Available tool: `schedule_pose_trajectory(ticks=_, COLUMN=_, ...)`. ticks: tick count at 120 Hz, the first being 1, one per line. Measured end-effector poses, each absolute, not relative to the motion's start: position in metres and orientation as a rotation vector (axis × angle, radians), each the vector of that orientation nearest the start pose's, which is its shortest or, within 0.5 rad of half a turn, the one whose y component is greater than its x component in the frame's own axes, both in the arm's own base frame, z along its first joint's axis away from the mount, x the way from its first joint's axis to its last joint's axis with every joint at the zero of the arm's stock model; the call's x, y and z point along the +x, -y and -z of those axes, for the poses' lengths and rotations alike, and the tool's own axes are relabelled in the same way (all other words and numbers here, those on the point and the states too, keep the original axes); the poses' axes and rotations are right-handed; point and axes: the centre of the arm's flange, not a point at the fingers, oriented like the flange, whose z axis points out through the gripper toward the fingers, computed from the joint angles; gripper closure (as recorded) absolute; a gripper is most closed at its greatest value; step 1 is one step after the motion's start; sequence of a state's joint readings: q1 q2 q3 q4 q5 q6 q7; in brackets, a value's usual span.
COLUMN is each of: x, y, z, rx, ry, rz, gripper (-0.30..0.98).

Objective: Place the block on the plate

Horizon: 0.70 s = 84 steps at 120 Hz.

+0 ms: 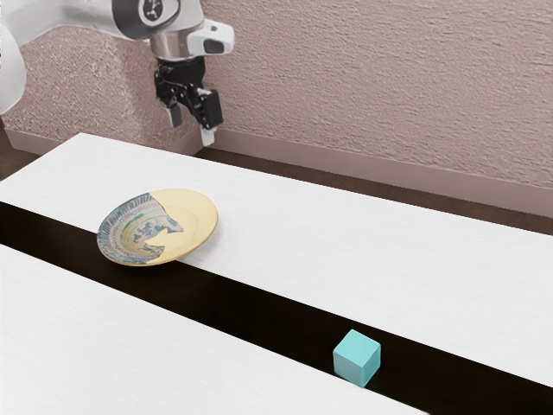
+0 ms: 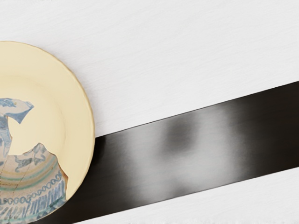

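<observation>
The block [image 1: 357, 357], a small turquoise cube, sits on the dark strip [image 1: 259, 307] that runs lengthwise through the white table [image 1: 363, 251], near the strip's nearer long edge in the exterior view. It is off the plate [image 1: 197, 218] and well apart from it, toward the exterior view's right, with bare strip between the two. The plate lies partly over the same strip and partly over the white surface beyond it; it is round, plain cream-yellow on one side and patterned in blue, green and tan on the other, with a jagged border where the two meet. Past the plate in the exterior view, the gripper [image 1: 191, 126] hangs in the air, pointing down, its two fingers apart with nothing held between them, touching neither block nor plate. The white arm [image 1: 73, 19] comes in from the exterior view's upper left. In the wrist view the plate's cream rim overlaps the strip, whose dark face carries a soft pale sheen with a darker smudge in it. Behind the table stands a rough pinkish wall [image 1: 371, 78] with a smooth baseboard [image 1: 346, 164] along its foot.
</observation>
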State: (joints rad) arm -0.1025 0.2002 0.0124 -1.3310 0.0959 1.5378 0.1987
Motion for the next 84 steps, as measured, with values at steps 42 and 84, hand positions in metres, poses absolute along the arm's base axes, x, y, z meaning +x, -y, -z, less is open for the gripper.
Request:
schedule_pose_trajectory(ticks=42, x=0.609, y=0.128, z=-0.567, rx=-2.969, ry=-0.849, rz=-0.139, gripper=0.0)
schedule_pose_trajectory(ticks=84, x=0.587, y=0.24, z=-0.506, rx=-2.989, ry=-1.174, rz=-0.243, gripper=0.0)
